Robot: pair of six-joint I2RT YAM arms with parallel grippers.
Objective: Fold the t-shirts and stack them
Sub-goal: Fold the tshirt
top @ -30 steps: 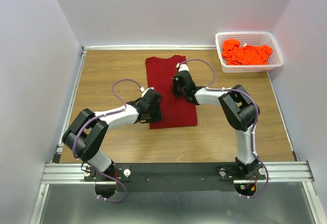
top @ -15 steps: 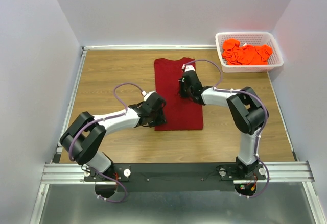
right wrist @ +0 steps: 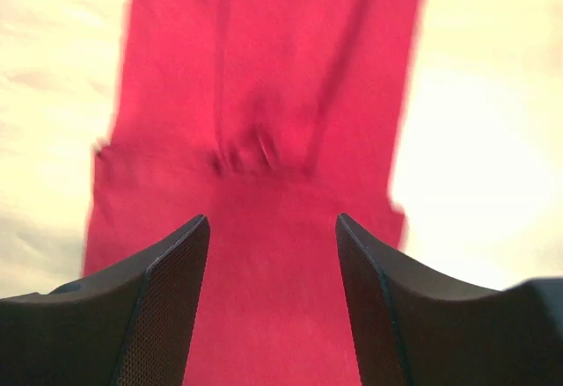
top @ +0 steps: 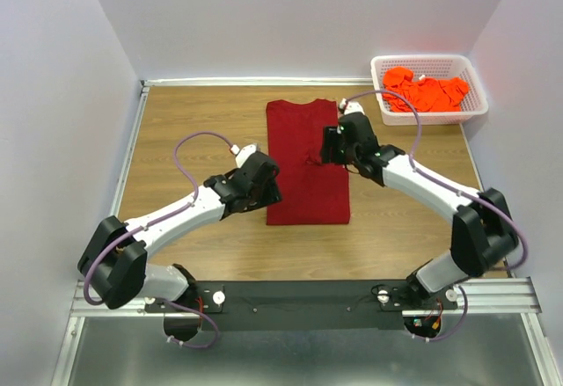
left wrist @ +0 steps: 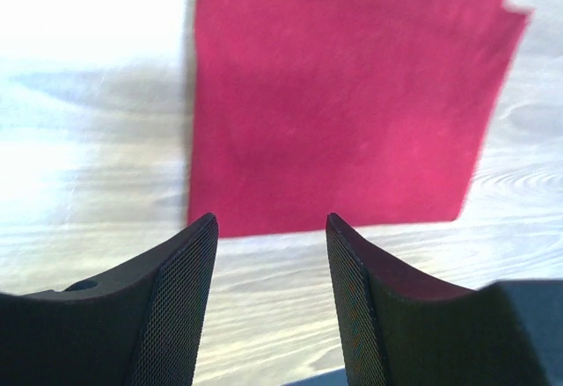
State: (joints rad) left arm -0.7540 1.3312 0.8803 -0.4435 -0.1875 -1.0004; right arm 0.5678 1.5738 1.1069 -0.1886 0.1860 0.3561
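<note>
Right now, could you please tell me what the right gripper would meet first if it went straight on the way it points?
Most likely the red shirt, which fills the gap ahead of the open right gripper; how far off is unclear.

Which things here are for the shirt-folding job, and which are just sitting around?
For the job:
- the dark red t-shirt, lying flat
- the orange t-shirts, in a heap

Just sitting around:
- the white basket that holds the orange ones
- the wooden table
</note>
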